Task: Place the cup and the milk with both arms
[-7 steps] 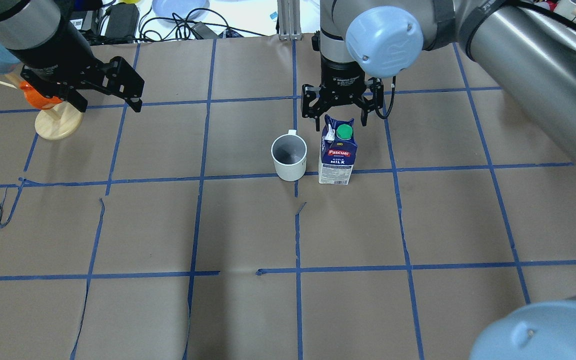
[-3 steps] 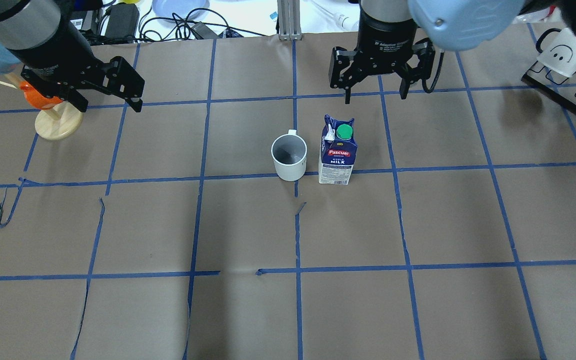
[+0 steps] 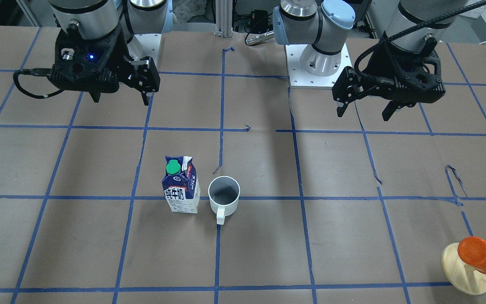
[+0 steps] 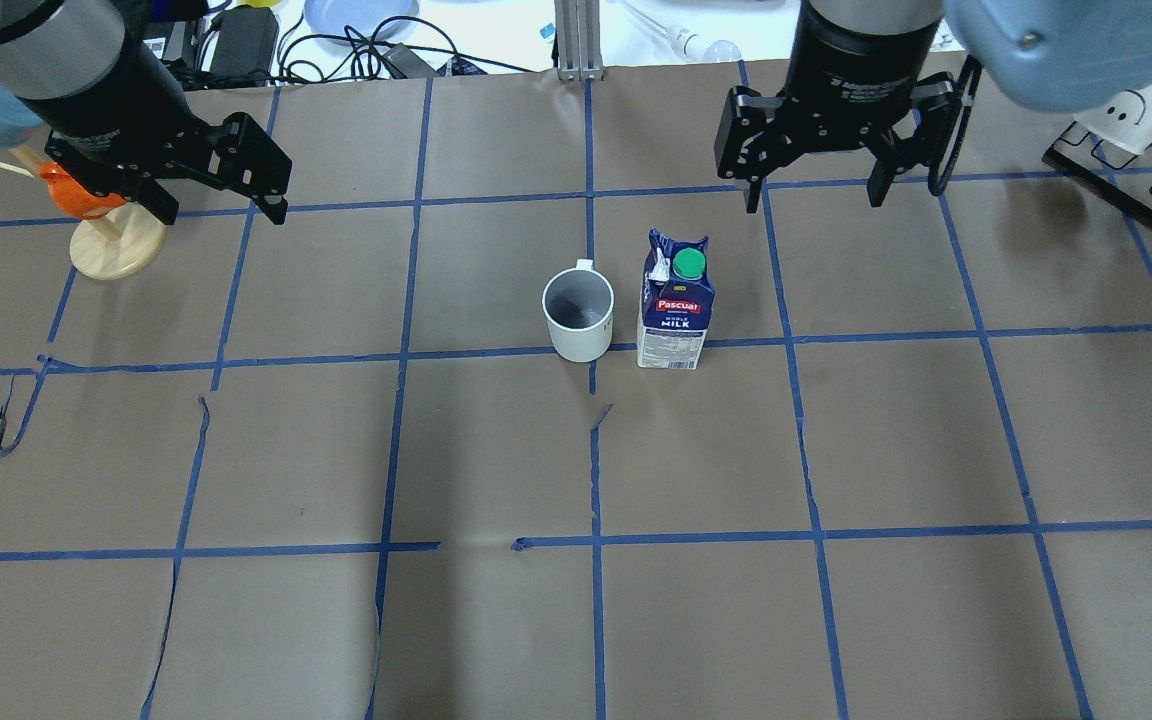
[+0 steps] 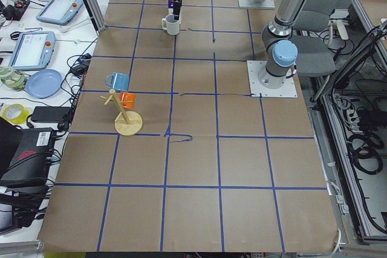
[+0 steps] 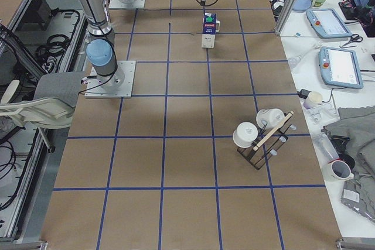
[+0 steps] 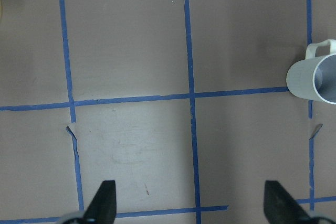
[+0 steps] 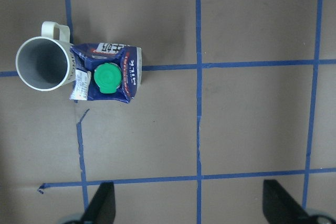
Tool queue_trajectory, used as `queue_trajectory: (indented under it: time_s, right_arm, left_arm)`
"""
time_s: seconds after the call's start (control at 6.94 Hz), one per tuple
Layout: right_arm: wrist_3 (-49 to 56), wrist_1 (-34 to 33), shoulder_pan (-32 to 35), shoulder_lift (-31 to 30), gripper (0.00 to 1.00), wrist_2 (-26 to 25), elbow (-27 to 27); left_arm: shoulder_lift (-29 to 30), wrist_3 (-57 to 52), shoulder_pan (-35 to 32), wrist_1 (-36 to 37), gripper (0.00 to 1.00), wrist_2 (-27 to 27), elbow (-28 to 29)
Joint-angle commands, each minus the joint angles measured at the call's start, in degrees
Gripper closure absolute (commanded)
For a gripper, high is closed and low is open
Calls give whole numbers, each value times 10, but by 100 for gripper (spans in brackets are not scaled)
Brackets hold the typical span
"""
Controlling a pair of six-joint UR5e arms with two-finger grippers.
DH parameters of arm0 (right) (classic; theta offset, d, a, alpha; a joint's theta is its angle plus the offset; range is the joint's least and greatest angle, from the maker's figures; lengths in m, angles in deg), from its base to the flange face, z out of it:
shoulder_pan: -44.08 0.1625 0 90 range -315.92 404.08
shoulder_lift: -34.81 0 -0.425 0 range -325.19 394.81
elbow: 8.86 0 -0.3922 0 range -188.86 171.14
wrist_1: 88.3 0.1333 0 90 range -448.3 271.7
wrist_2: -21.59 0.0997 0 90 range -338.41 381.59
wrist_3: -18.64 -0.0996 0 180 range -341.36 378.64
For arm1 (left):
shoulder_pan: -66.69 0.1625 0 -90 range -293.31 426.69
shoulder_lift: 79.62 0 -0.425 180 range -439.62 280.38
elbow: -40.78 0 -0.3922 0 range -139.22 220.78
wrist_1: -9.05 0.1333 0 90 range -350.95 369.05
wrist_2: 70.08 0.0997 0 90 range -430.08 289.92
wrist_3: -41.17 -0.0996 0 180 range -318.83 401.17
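Observation:
The white cup (image 4: pixel 578 315) and the blue-and-white milk carton (image 4: pixel 674 300) with a green cap stand upright side by side at the table's middle, cup on the left in the overhead view. Both also show in the front view, cup (image 3: pixel 224 195) and milk (image 3: pixel 179 185). My right gripper (image 4: pixel 815 200) is open and empty, beyond and right of the milk. The right wrist view looks down on the milk (image 8: pixel 107 78) and the cup (image 8: pixel 43 64). My left gripper (image 4: pixel 223 212) is open and empty at the far left. The cup (image 7: pixel 315 77) sits at the left wrist view's right edge.
A wooden mug stand (image 4: pixel 116 245) with an orange cup (image 4: pixel 76 195) stands behind my left gripper. A black rack with white mugs (image 4: pixel 1136 150) is at the far right. Cables and a blue plate (image 4: pixel 356 15) lie past the table's far edge.
My right gripper, open throughout, has moved from just behind the milk away to the right and the far side. The left arm has hardly moved.

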Motion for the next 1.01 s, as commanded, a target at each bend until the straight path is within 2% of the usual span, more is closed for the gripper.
queue_trajectory:
  time_s: [0.0, 0.86]
  right_arm:
    - [37, -34, -33, -55, 1, 0, 77]
    - [37, -46, -36, -51, 0, 2, 66]
  left_arm:
    - [-1, 2, 0, 0, 0, 4, 2]
    - [4, 1, 3, -14, 0, 3, 16]
